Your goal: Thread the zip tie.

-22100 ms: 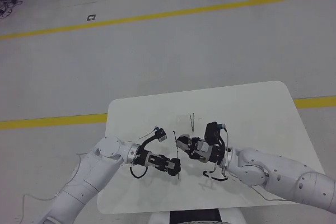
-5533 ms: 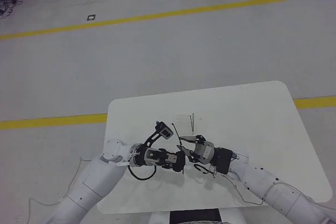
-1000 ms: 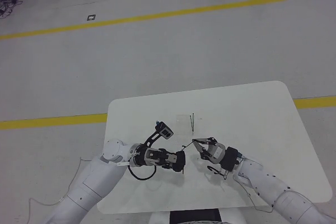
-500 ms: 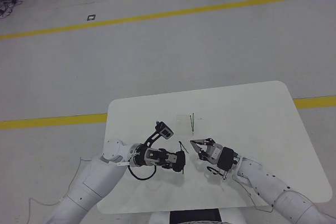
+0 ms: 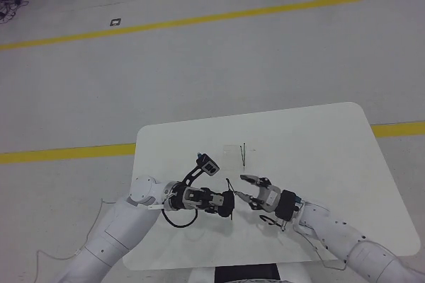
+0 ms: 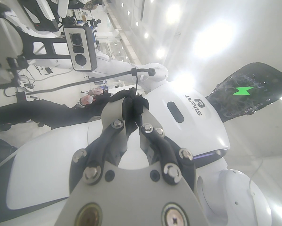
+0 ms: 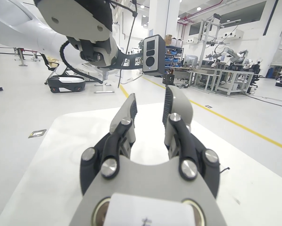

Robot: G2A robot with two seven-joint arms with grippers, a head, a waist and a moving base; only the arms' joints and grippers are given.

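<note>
Zip tie (image 6: 152,71): sticking up from the grip
Left gripper (image 6: 132,99): clamping it tight
Right gripper (image 7: 151,92): hanging open just beside

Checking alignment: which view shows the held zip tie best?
Right wrist view: the zip tie, clamped in the left jaws, shows most of its length. Left wrist view shows its head end; top view, a dark sliver.

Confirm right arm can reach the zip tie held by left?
Probably yes: the right gripper is open, pointing at the zip tie held up by the left gripper, with nothing between them.
</note>
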